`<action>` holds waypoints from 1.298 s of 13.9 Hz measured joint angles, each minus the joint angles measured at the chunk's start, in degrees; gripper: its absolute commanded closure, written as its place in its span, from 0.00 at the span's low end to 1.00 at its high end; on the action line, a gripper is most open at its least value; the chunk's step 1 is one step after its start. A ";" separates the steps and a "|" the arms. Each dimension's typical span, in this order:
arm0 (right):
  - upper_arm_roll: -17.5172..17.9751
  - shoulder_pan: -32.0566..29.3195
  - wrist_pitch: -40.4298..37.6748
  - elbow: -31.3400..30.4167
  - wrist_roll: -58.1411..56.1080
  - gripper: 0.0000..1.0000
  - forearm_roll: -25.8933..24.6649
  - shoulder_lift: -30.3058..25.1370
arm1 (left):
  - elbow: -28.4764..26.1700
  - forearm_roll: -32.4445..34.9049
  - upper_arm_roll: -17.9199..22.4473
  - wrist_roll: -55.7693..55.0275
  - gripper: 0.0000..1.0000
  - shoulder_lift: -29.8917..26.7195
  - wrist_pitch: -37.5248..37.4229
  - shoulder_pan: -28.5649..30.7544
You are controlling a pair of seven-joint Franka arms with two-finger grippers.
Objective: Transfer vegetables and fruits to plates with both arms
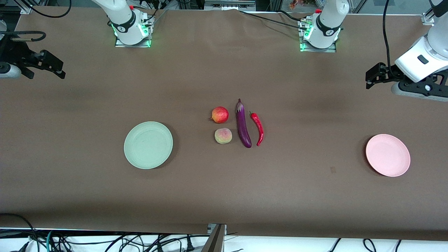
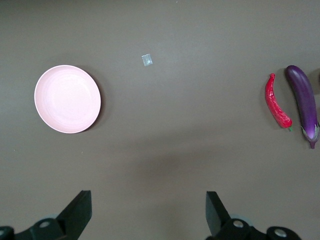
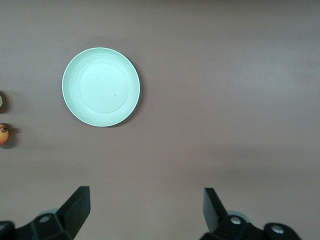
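A red apple (image 1: 219,114), a pale peach (image 1: 223,135), a purple eggplant (image 1: 243,124) and a red chili (image 1: 258,127) lie together at the table's middle. The green plate (image 1: 148,145) sits toward the right arm's end and the pink plate (image 1: 387,155) toward the left arm's end. Both plates hold nothing. My right gripper (image 1: 47,71) is open over bare table at its end; its wrist view shows the green plate (image 3: 101,86) and the edges of the apple (image 3: 3,135) and peach (image 3: 2,101). My left gripper (image 1: 371,78) is open over bare table at its end; its wrist view shows the pink plate (image 2: 67,99), chili (image 2: 276,102) and eggplant (image 2: 305,102).
A brown cloth covers the table. A small pale tag (image 2: 146,60) lies on it between the pink plate and the vegetables. Cables hang below the table edge nearest the front camera. The arm bases (image 1: 131,28) stand along the edge farthest from the front camera.
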 measured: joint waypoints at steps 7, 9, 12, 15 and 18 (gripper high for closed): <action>0.28 0.72 0.16 -0.01 0.01 0.00 0.00 0.14 | 0.00 -0.17 0.02 0.00 0.00 0.00 0.00 0.01; 0.27 0.72 0.48 0.00 0.02 0.00 0.00 0.14 | 0.00 -0.18 0.02 0.00 0.00 0.00 0.00 0.01; 0.23 0.72 0.81 -0.02 0.02 0.00 0.00 0.63 | 0.00 -0.19 0.03 0.00 0.00 0.00 0.00 0.01; 0.25 0.74 1.16 -0.04 0.02 0.00 0.01 3.43 | 0.00 -0.37 0.03 0.00 0.00 0.03 0.00 0.01; 0.29 0.99 1.03 -0.01 -1.47 0.00 0.01 4.64 | 0.00 -1.04 0.04 0.00 0.00 0.21 0.00 0.01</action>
